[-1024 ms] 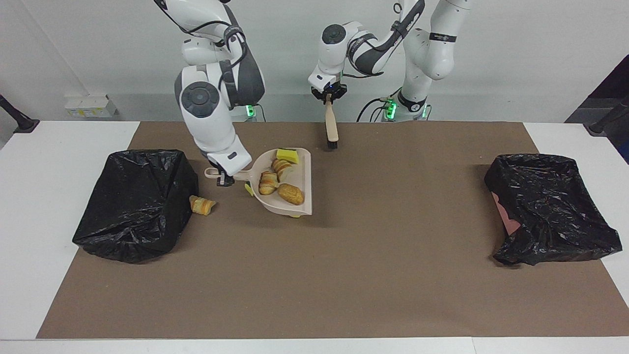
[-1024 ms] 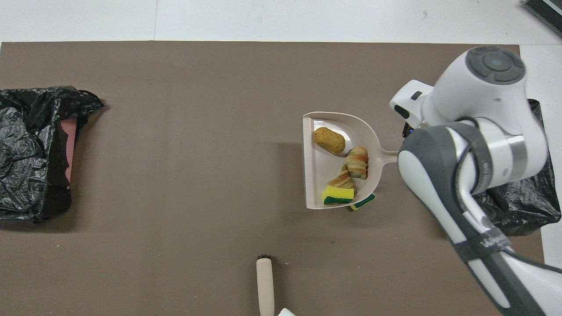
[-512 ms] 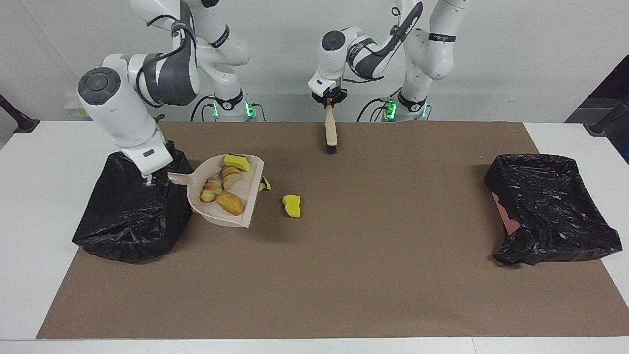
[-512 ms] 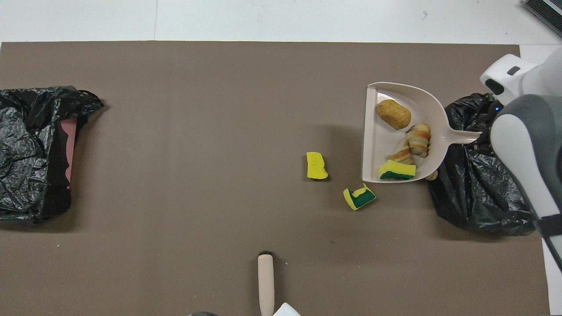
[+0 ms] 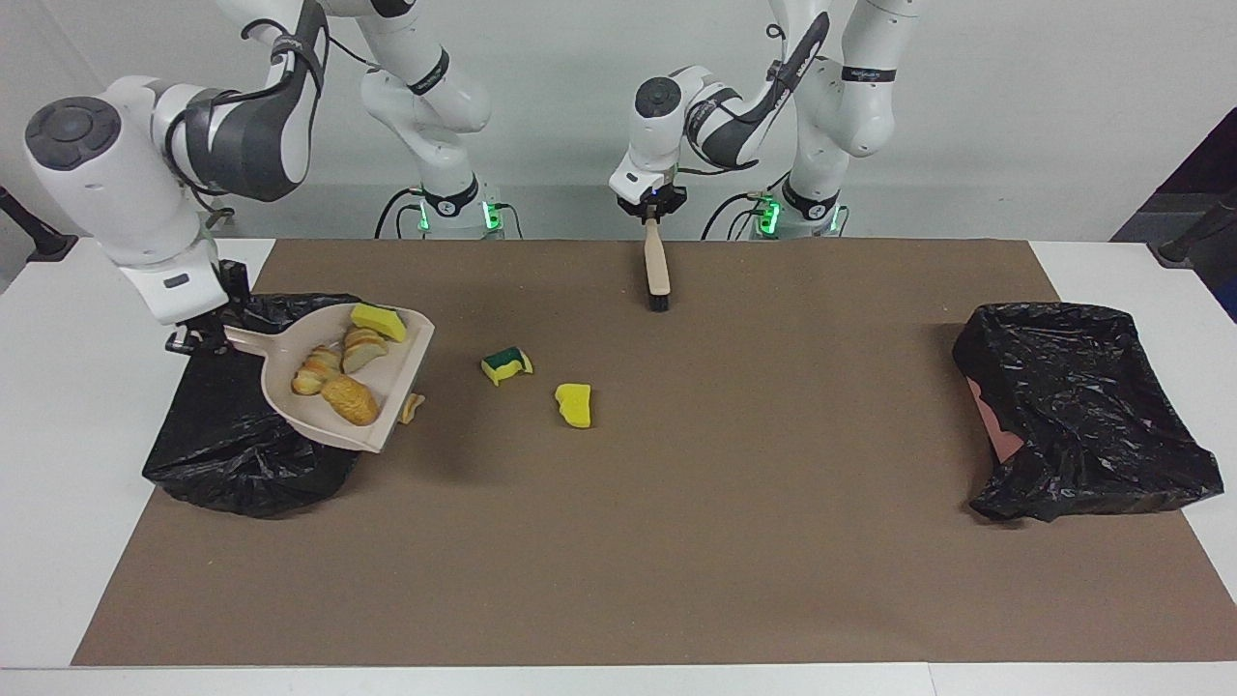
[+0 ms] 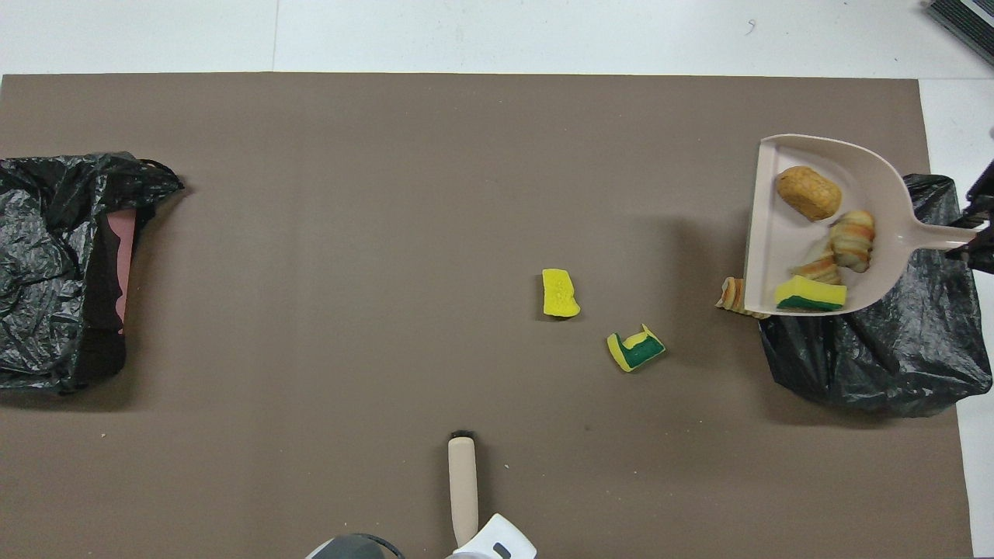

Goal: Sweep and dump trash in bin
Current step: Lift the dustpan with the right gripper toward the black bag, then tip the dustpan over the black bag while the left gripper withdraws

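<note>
My right gripper point(image 5: 198, 338) is shut on the handle of the beige dustpan point(image 5: 387, 387), which hangs tilted over the black-bagged bin point(image 5: 242, 454) at the right arm's end of the table. In the pan lie a yellow sponge chunk point(image 5: 378, 321) and three bread-like lumps point(image 5: 350, 399). On the mat lie a green-backed sponge piece point(image 5: 506, 364), a yellow sponge piece point(image 5: 575, 405), and a bread lump point(image 5: 413, 407) partly under the pan's lip. My left gripper point(image 5: 653, 208) is shut on the brush point(image 5: 657, 266), bristles down on the mat near the robots.
A second black-bagged bin point(image 5: 1082, 406) lies on its side at the left arm's end of the table. The brown mat point(image 5: 734, 541) covers most of the white table.
The right arm has carried the loaded dustpan from mid-mat to over the bin, raising it. Two sponge pieces it covered now lie bare on the mat. The brush has barely shifted.
</note>
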Controlling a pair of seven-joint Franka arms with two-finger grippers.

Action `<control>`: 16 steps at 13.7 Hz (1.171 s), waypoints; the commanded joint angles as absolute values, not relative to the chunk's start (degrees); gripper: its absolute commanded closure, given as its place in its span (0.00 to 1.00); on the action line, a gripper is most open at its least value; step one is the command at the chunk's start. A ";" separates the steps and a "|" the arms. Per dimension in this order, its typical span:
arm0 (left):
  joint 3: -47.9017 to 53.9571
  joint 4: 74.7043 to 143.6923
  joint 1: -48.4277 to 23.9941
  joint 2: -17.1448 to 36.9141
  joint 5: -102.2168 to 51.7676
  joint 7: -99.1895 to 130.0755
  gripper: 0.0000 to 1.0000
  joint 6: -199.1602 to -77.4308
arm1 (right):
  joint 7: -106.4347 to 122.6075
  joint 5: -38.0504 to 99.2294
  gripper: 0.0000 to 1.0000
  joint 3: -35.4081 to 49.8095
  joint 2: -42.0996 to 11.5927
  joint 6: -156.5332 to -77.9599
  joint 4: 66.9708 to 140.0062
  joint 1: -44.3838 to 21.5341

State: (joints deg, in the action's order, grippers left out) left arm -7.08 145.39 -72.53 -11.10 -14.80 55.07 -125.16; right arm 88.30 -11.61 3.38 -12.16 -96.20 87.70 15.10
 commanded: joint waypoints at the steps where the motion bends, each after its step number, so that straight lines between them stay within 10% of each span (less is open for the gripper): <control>1: -6.94 143.10 -69.62 -8.89 -15.91 52.39 0.00 -124.99 | 89.91 -13.79 1.00 3.96 -11.87 -94.92 86.66 19.40; 16: -7.21 110.06 -37.55 -5.36 -6.17 17.78 0.00 -100.65 | 88.42 -44.54 1.00 4.22 -4.05 -103.27 99.22 21.98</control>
State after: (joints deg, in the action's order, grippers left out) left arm -7.86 114.80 -40.77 -6.69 -8.89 22.02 -105.22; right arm 88.49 -40.73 3.68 -7.32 -101.95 95.02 22.17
